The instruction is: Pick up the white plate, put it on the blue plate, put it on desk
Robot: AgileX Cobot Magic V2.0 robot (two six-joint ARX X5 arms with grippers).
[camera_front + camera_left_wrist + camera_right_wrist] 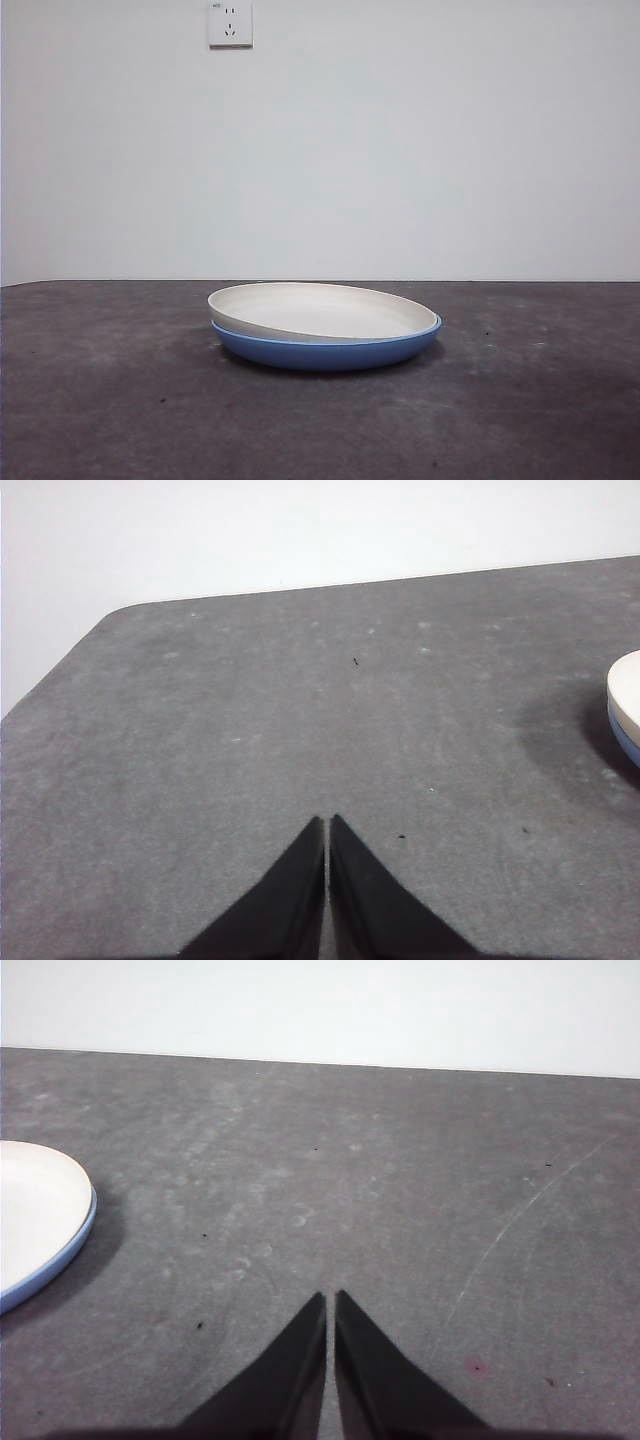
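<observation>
Two hands wait closed and empty, left hand [327, 825] and right hand [330, 1300], flanking the white plate [322, 311] nested in the blue plate [325, 352] on the desk [100, 400]; the right looks nearer.

Black, pointed, matte hand [327, 825] jaws

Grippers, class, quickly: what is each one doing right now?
Left gripper: jaws shut, holding nothing, above the desk.
Right gripper: jaws shut, holding nothing, also apart from the plates.
</observation>
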